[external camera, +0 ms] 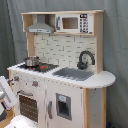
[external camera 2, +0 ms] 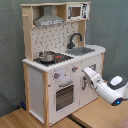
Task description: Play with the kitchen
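Observation:
The kitchen (external camera: 60, 80) is a tall white and light-wood toy unit with a grey hood (external camera: 41, 27), a small microwave (external camera: 74, 23) and a dotted backsplash. A metal pot (external camera: 31, 61) sits on the hob beside the grey sink (external camera: 75, 74) and black faucet (external camera: 85, 59). In the second exterior view my gripper (external camera 2: 84, 71) reaches in from the right, close to the knobs (external camera 2: 75, 69) above the windowed oven door (external camera 2: 64, 95). In the first exterior view only part of my arm (external camera: 4, 97) shows at the left edge.
The kitchen (external camera 2: 60, 60) stands on a wooden tabletop (external camera 2: 30, 119) in front of a grey curtain (external camera 2: 112, 30). My white arm (external camera 2: 111, 90) fills the space to the right of the cupboard door in the second exterior view.

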